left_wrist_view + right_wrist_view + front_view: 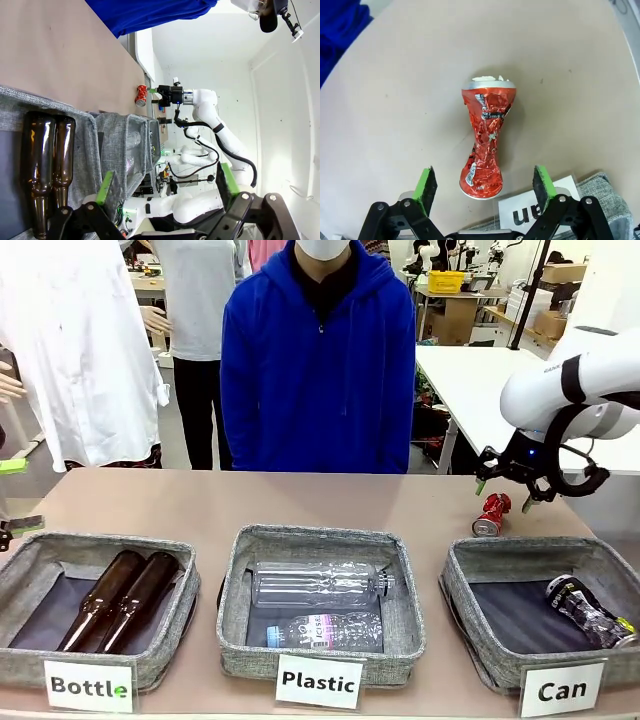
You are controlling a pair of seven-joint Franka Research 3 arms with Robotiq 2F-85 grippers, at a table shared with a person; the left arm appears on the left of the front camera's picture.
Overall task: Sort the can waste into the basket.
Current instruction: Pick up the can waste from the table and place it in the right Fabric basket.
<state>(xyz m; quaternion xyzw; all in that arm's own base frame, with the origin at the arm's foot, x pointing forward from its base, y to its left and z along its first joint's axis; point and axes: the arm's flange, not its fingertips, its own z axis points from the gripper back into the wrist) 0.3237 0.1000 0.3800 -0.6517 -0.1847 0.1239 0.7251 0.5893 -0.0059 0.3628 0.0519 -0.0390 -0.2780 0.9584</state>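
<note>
The right end effector [513, 493] is hovering just above the crushed red can [491, 515], its jaws spread wide and gripping nothing; in the right wrist view the can [486, 147] is lying on the bare tabletop [395, 115] between the two green-padded fingers [426, 184] without touching either. That can is sitting on the tabletop just behind the far edge of the basket labelled "Can" [470, 570], outside it. The black can [587, 612] is already lying on its side inside that basket, toward its right end. The middle basket [235, 610], labelled "Plastic", is holding two clear plastic bottles [318, 585], and the left basket [170, 640], labelled "Bottle", is holding two brown glass bottles [120, 598] side by side. The left end effector [165, 192] is also standing released and empty, seen in its own wrist view near the brown bottles [47, 165]. A person in a blue hoodie [318, 370] is standing at the far side of the tabletop.
</note>
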